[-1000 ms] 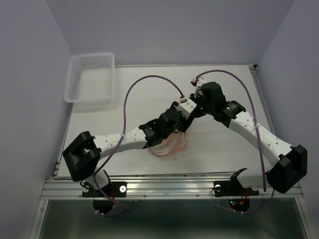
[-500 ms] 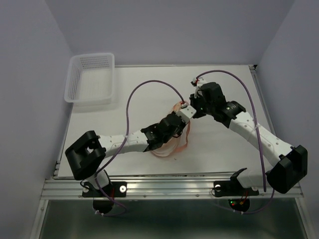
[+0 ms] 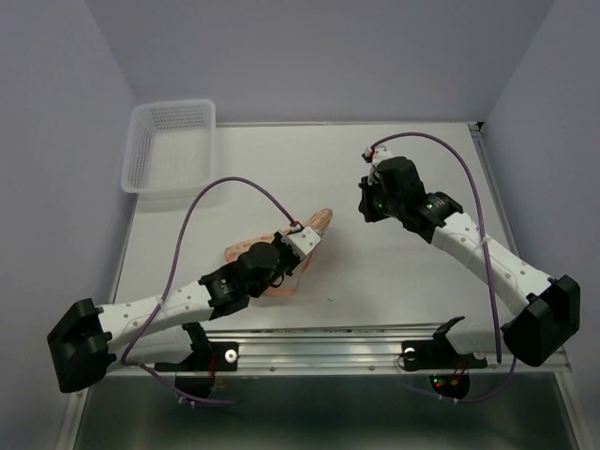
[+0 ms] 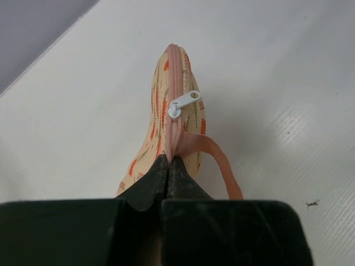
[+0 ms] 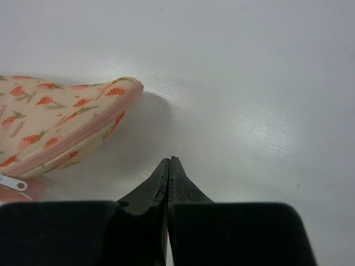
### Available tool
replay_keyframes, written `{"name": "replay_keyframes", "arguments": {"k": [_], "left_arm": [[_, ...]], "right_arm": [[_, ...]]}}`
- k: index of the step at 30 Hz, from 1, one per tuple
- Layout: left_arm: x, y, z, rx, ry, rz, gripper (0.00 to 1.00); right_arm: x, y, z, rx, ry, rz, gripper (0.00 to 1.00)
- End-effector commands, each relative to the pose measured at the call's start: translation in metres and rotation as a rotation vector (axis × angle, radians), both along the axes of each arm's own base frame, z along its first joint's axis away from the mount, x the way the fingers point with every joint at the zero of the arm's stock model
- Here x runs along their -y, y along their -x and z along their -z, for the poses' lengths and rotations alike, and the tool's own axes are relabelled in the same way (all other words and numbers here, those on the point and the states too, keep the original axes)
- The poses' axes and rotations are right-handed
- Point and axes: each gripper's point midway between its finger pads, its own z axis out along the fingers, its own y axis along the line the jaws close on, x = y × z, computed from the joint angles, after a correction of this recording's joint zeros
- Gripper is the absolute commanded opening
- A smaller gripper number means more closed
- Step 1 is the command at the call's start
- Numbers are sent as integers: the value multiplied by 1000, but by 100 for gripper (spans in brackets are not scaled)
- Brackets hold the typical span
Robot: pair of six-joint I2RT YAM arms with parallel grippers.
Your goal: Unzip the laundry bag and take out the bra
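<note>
The laundry bag, a peach pouch with orange print, is held up over the white table. Its pink zipper edge faces the left wrist camera. My left gripper is shut on that zipper edge, just below the white zipper pull. The pink loop hangs to the right of the fingers. From above, the laundry bag pokes out beyond the left gripper. My right gripper is shut on nothing, hovering right of the bag's rounded end and apart from it. The bra is hidden.
A white plastic mesh basket stands at the back left corner of the table. Purple cables loop over both arms. Grey walls close in the sides and back.
My left gripper closed on the bag's zipper edge and drew back toward the near left, dragging the bag along. The right gripper is now off the bag.
</note>
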Motion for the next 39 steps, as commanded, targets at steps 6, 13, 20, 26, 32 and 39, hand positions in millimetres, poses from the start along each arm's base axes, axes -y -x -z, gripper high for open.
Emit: {"name": "replay_keyframes", "arguments": {"k": [6, 13, 20, 26, 32, 39], "left_arm": [[0, -13, -36, 69, 47, -34, 0], [19, -20, -40, 57, 90, -20, 0], [30, -25, -46, 35, 148, -30, 0], [31, -25, -46, 5, 211, -53, 0], [30, -25, -47, -13, 262, -71, 0], [34, -27, -49, -14, 276, -66, 0]], "right_arm": [[-48, 16, -19, 16, -170, -268, 38], [-71, 22, -24, -47, -310, -297, 64], [-86, 28, -21, -135, -424, -287, 70], [-95, 25, -11, -193, -485, -248, 66], [-99, 26, -12, -209, -515, -248, 62], [-103, 27, -13, -217, -542, -259, 58]]}}
